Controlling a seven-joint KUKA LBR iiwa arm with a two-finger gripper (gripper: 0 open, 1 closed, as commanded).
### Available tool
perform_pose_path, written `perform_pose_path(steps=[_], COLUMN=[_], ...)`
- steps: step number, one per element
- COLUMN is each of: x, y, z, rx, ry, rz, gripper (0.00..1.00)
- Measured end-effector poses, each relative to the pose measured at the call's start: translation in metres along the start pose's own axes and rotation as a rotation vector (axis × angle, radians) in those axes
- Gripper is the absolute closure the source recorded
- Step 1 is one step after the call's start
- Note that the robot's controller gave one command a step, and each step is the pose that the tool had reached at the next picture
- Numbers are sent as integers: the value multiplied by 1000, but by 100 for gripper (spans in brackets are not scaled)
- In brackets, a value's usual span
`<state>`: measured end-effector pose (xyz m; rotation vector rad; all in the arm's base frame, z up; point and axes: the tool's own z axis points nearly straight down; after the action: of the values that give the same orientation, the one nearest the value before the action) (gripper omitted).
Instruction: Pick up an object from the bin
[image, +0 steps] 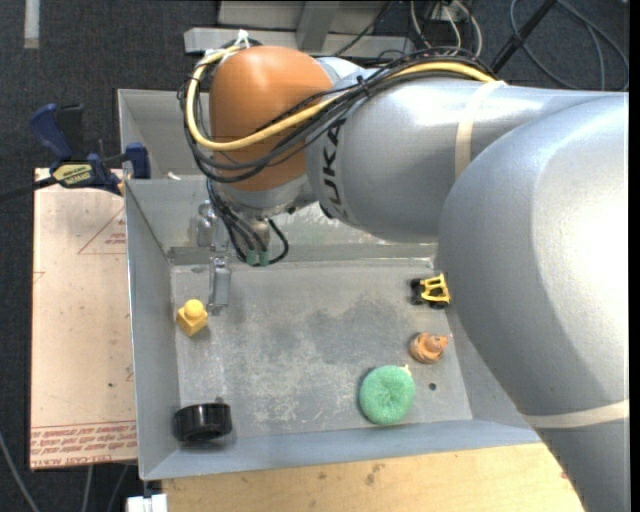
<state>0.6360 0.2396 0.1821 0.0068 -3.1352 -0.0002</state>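
Observation:
My gripper (216, 298) hangs under the arm's orange cover at the bin's back left, its tip low over the floor. Just below and to the left of that tip lies a small yellow block (192, 318), close to the tip but apart from it. A black round cap-like thing (202, 422) sits in the front left corner, well clear of the gripper.
A green round sponge-like ball (387, 393) lies at the front middle-right. A small tan and orange piece (428, 347) and a yellow and black piece (432, 290) lie near the right wall. The arm covers the bin's right side.

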Motion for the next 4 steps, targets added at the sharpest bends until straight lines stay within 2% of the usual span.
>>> perform_pose_path(steps=[2, 3, 4], x=[-2, 23, 32], y=[-1, -29, -13], z=[-3, 33, 66], rx=[-3, -1, 2], ry=[-11, -8, -10], rz=[-4, -244, -204], gripper=[0, 0, 0])
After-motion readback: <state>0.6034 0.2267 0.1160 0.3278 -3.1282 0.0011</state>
